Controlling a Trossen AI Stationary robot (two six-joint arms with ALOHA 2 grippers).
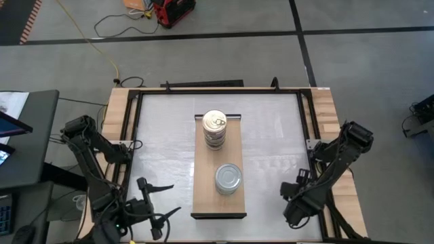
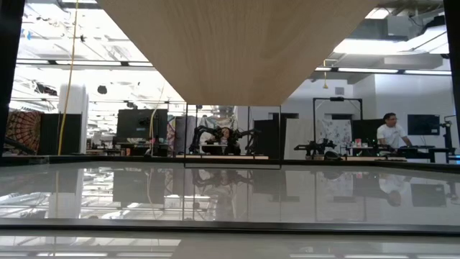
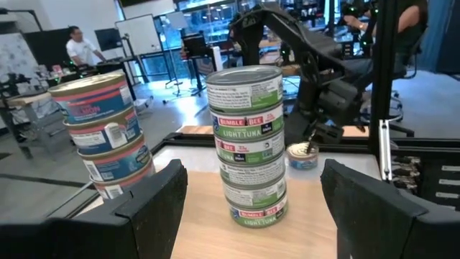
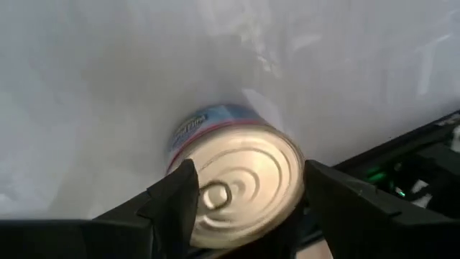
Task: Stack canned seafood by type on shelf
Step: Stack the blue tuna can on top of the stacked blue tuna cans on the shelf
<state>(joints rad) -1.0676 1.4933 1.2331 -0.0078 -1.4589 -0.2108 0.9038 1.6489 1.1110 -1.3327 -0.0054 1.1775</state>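
Gold-lidded tin (image 4: 241,180) between right gripper (image 4: 248,198) fingers

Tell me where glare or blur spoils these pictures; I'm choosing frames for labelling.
High view: pale sheen across the white tabletop. Low view: the glossy surface mirrors the room, and the shelf fills the top. Right wrist view: the can and tabletop look soft. Left wrist view: tuna stack sharp.
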